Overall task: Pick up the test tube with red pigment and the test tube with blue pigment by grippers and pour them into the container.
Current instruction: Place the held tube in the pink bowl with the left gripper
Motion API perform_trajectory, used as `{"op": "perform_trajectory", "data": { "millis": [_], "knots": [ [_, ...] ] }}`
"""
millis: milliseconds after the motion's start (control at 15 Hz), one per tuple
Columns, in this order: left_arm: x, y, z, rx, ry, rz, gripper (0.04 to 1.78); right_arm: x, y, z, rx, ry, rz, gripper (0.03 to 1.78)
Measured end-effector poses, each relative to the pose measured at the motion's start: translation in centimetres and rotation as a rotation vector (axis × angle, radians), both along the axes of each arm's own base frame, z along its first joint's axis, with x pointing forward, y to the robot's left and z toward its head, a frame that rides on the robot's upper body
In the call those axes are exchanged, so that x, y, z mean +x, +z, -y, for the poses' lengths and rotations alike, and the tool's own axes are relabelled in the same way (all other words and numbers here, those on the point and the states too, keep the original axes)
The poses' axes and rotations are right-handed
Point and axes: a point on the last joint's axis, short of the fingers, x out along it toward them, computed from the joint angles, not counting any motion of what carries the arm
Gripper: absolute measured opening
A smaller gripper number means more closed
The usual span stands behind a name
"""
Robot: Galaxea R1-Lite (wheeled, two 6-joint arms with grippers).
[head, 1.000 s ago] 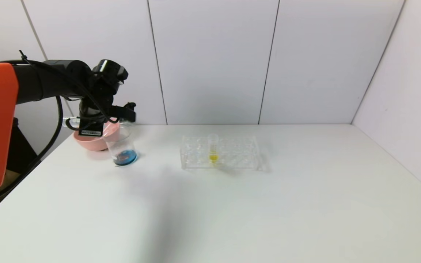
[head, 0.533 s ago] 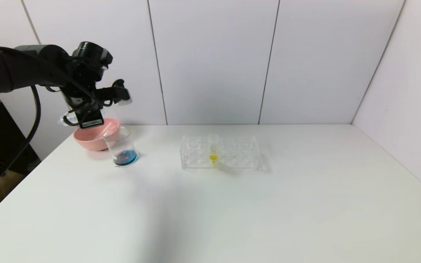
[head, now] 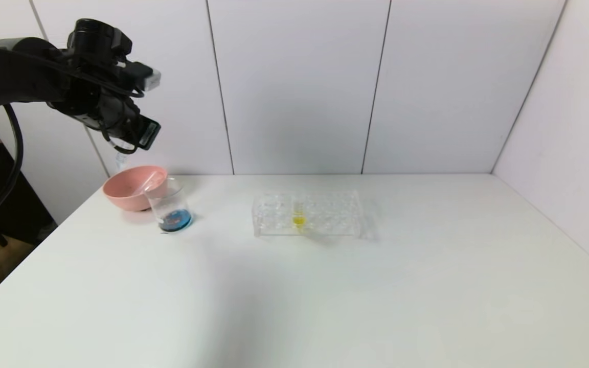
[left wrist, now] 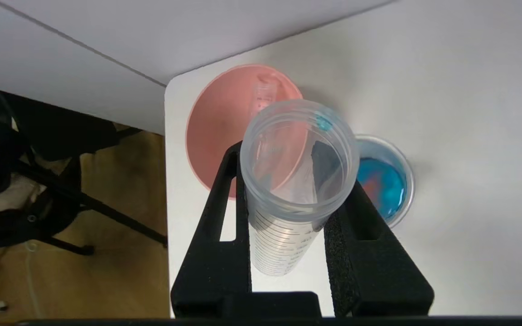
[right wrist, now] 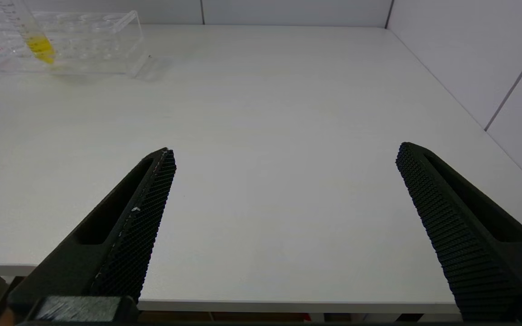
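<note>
My left gripper [head: 123, 145] hangs high above the pink bowl [head: 132, 186], near the table's far left corner. It is shut on a clear graduated test tube [left wrist: 295, 181] with no liquid in it and a blue drop at its rim. The tube's end shows under the gripper in the head view [head: 119, 162]. The container, a clear beaker [head: 172, 207], stands beside the bowl and holds blue liquid with a red patch [left wrist: 381, 183]. Another clear tube [left wrist: 265, 88] lies in the bowl. My right gripper [right wrist: 283, 151] is open and empty over the table's near edge.
A clear tube rack [head: 307, 213] stands mid-table with a tube of yellow liquid [head: 298, 214] in it; both also show in the right wrist view, rack [right wrist: 84, 40] and tube [right wrist: 34, 43]. The table edge and a dark stand [left wrist: 61, 199] lie left of the bowl.
My left arm has risen and swung left and back from just above the beaker and bowl, carrying the tube. The beaker, bowl and rack have not moved.
</note>
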Motion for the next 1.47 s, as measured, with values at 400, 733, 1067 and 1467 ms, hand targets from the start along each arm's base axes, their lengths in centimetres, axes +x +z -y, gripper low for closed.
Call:
{"op": "perform_trajectory", "data": {
  "millis": [400, 733, 1067, 1467],
  "knots": [
    [0.5, 1.1, 0.3, -0.177, 0.079, 0.159, 0.47, 0.0, 0.0, 0.0, 0.000, 0.000, 0.000, 1.77],
    [1.1, 0.2, 0.3, -0.255, 0.112, 0.225, 0.47, 0.0, 0.0, 0.0, 0.000, 0.000, 0.000, 1.77],
    [2.2, -2.7, -0.7, -0.336, 0.162, 0.321, 0.47, 0.0, 0.0, 0.0, 0.000, 0.000, 0.000, 1.77],
    [3.5, -6.0, -5.1, -0.321, 0.255, 0.357, 0.47, 0.0, 0.0, 0.0, 0.000, 0.000, 0.000, 1.77]
  ]
}}
